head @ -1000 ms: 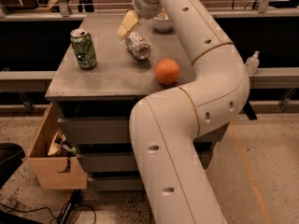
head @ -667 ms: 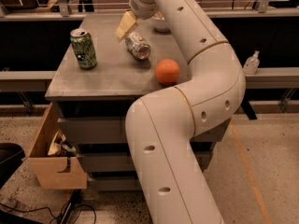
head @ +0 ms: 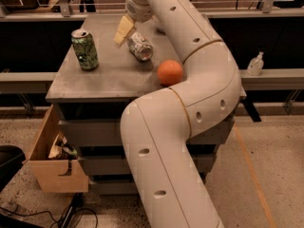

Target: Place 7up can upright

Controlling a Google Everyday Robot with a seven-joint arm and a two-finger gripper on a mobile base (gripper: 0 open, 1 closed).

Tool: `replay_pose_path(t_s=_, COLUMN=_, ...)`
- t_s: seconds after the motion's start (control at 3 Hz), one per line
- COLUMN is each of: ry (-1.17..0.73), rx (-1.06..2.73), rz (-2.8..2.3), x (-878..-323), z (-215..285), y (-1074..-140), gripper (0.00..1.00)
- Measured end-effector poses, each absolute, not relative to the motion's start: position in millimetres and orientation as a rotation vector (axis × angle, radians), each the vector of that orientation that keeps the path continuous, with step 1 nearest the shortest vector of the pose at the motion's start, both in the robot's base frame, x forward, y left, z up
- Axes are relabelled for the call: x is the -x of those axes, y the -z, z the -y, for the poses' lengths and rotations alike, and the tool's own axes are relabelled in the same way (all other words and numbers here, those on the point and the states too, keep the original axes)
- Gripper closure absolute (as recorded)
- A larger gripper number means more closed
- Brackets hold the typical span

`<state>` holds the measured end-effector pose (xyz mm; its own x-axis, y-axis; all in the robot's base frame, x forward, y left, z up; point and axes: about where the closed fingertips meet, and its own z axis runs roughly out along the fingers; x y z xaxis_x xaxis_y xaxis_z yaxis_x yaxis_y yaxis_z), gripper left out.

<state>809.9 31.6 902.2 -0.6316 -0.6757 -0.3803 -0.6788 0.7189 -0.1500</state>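
On table (head: 109,77), 7up can (head: 141,46) lies on side; gripper (head: 122,31) just beside it, spread or pressed unclear.

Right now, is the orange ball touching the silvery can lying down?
Apart. The camera view shows bare grey tabletop between the round orange ball and the lying silvery aluminium can. The pincer hangs beside the can.

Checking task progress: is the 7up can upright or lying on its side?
On its side: the 7up can lies lengthwise on the table, one round end facing the camera. The gripper sits close beside it.
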Motion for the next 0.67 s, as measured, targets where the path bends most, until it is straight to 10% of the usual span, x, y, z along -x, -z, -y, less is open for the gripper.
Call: replay_pose_path(t_s=0.67, ry=0.041, rx=1.056, rz=-2.574, x=-805.8, z=-31.9, y=-886.1, gripper=0.00)
